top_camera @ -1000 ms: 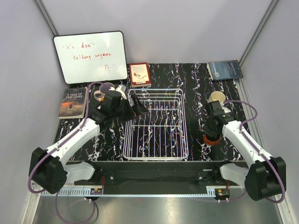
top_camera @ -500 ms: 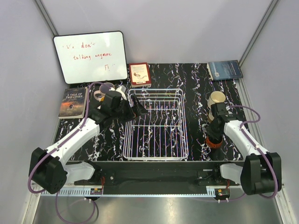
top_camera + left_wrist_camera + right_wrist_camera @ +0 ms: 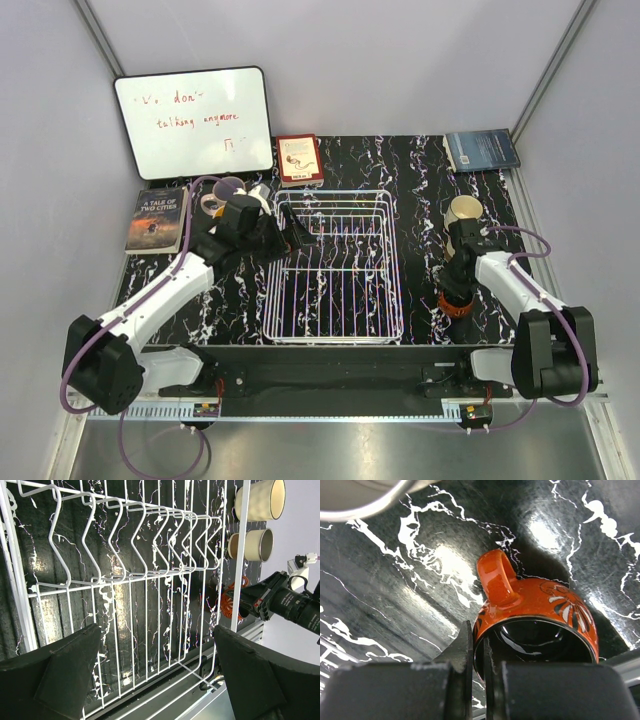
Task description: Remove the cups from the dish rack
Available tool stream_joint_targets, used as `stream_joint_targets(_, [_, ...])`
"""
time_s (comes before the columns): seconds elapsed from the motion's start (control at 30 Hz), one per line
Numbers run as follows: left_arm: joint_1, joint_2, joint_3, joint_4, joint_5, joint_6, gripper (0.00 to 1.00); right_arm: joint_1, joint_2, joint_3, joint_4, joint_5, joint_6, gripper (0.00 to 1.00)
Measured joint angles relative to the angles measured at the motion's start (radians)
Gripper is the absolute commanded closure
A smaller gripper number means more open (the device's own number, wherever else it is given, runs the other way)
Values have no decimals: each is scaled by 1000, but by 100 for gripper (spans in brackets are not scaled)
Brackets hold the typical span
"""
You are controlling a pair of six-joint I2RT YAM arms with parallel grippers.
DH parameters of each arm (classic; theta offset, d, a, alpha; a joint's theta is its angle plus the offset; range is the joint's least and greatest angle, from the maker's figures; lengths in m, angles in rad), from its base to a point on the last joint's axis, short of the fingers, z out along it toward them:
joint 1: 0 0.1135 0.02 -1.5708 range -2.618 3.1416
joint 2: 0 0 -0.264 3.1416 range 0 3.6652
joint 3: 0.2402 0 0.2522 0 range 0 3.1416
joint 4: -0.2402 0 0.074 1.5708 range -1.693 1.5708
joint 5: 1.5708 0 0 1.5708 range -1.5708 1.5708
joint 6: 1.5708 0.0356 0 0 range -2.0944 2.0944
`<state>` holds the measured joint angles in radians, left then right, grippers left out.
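The white wire dish rack (image 3: 335, 265) stands mid-table; no cup shows in it. My right gripper (image 3: 457, 293) is shut on the rim of the squat orange-red cup (image 3: 535, 612), one finger inside and one outside; the cup (image 3: 455, 307) sits right of the rack. The brown-rimmed cream cup (image 3: 463, 210) stands behind it. The left wrist view shows that cup (image 3: 260, 500) and a second cream cup (image 3: 250, 545). My left gripper (image 3: 300, 232) is open and empty over the rack's far left corner (image 3: 160, 680). A pale pink cup (image 3: 226, 190) and a whitish cup (image 3: 260, 194) stand behind my left arm, partly hidden.
A whiteboard (image 3: 195, 120) leans at the back left. A small red book (image 3: 299, 158) lies behind the rack, a dark book (image 3: 156, 218) at the left edge, and a blue book (image 3: 481, 149) at the back right.
My right arm has come down a little with the orange-red cup still in its jaws, low at the table. My left arm has barely moved.
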<state>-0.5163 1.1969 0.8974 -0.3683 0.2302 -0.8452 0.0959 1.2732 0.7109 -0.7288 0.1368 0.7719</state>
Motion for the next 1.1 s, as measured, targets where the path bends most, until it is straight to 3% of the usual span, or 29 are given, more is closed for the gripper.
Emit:
stream_joint_targets(0.07, [0, 3, 0, 0, 0, 0, 1, 0, 7, 2, 3, 0, 0, 84])
stream_joint_targets(0.37, [0, 5, 0, 0, -3, 7, 1, -1, 10, 2, 10, 0, 2, 69])
stream_joint_targets(0.5, [0, 11, 0, 0, -3, 8, 1, -1, -8, 2, 3, -3, 0, 50])
stream_joint_targets(0.63, [-1, 14, 0, 0, -8, 9, 1, -2, -90, 3, -14, -14, 0, 42])
stream_joint_targets(0.9, [-5, 14, 0, -2, -27, 23, 1, -4, -244, 120, -130, -53, -1, 36])
stream_joint_targets(1.1, [-18, 26, 62, -68, -74, 91, 1, -4, -425, 193, -103, -230, -39, 10])
